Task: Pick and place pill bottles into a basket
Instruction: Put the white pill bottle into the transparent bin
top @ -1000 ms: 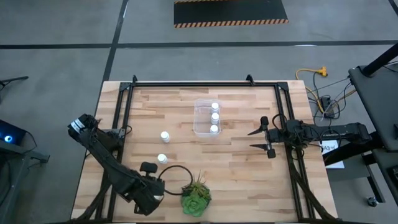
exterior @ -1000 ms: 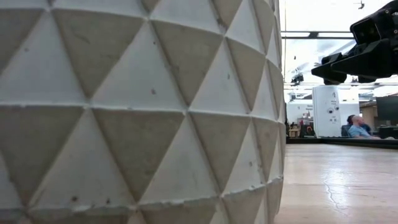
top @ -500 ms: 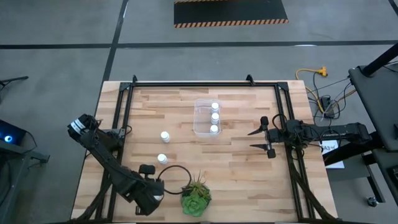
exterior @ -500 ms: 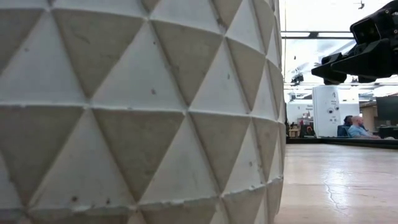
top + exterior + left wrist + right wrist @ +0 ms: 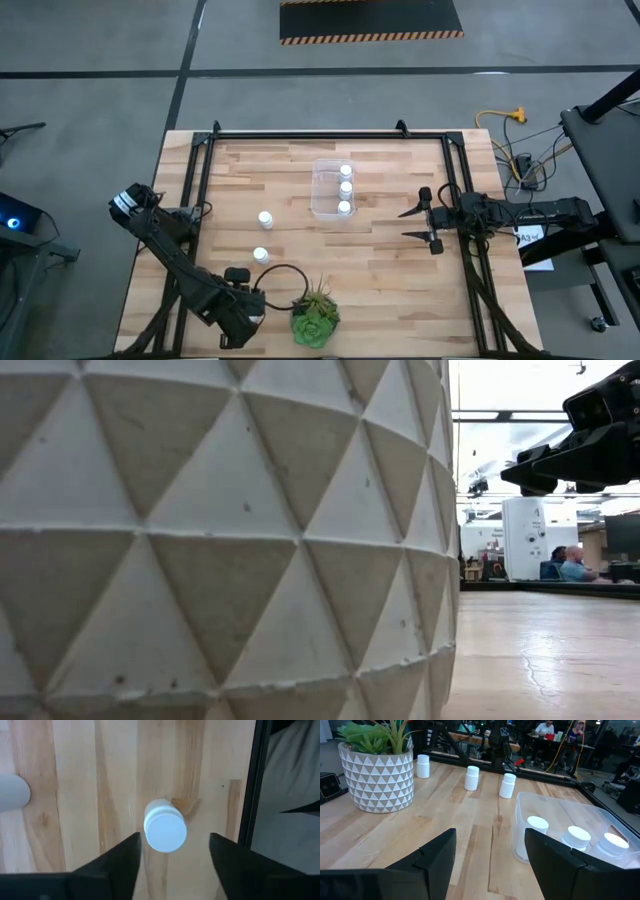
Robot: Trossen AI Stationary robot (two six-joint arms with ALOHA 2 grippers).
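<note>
**Lining up on the bottle near the front-left corner**

We hold the left gripper (image 5: pixel 172 851) open above a pill bottle (image 5: pixel 165 826) near the tabletop's front-left corner, its cap between the fingers. We should descend straight and close below the cap. Three bottles sit in the basket (image 5: pixel 322 190) mid-table. The right gripper (image 5: pixel 420 224) waits open by the right edge. From above, the arm probably hides this bottle; the plant pot (image 5: pixel 225 540) blocks the low view.

The clear basket (image 5: pixel 333 189) holds three upright white pill bottles (image 5: pixel 345 188) in a row, just beside the right claw (image 5: pixel 414 222). Two more bottles (image 5: pixel 265 218) stand on the desk (image 5: pixel 380 270), apart; a sixth (image 5: pixel 165 827) stands directly below the left claw (image 5: pixel 172 847), between its fingers.
</note>
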